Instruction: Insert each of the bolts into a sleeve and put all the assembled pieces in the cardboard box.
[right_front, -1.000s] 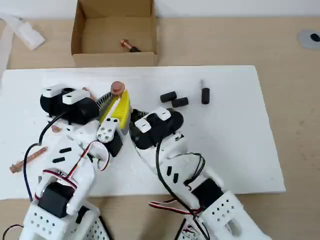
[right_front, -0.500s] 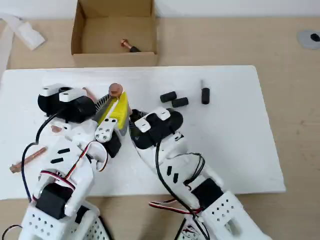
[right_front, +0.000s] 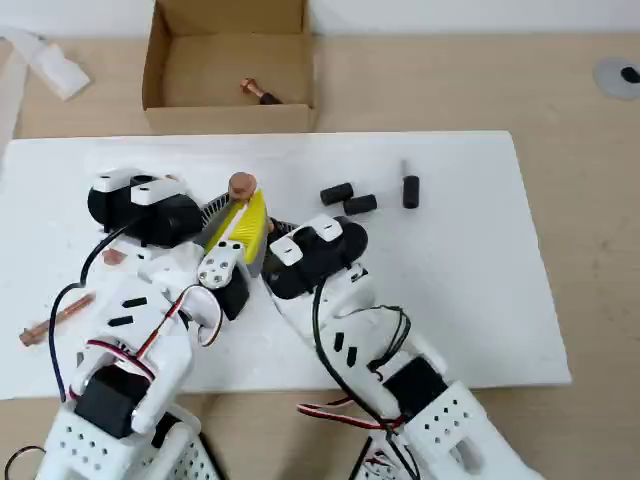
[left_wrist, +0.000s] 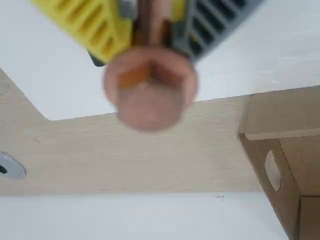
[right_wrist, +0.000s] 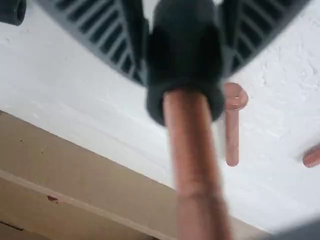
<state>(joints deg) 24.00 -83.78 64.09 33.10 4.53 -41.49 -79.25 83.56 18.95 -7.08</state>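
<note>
- Left gripper (left_wrist: 150, 17): yellow and grey jaws clamped on a copper round-headed bolt (left_wrist: 150, 87), whose head sits just past the fingertips.
- Right gripper (right_wrist: 182, 25): dark jaws closed around a black cylindrical sleeve (right_wrist: 185, 55). A copper shank (right_wrist: 195, 160) runs out of the sleeve's end.
- A loose copper bolt (right_wrist: 232, 125) lies on the white board (right_wrist: 50, 100) just beyond the right jaws.

The bolt (left_wrist: 150, 90) looks blurred, and the cardboard box (left_wrist: 286, 150) is cut by the view's edge.
</note>
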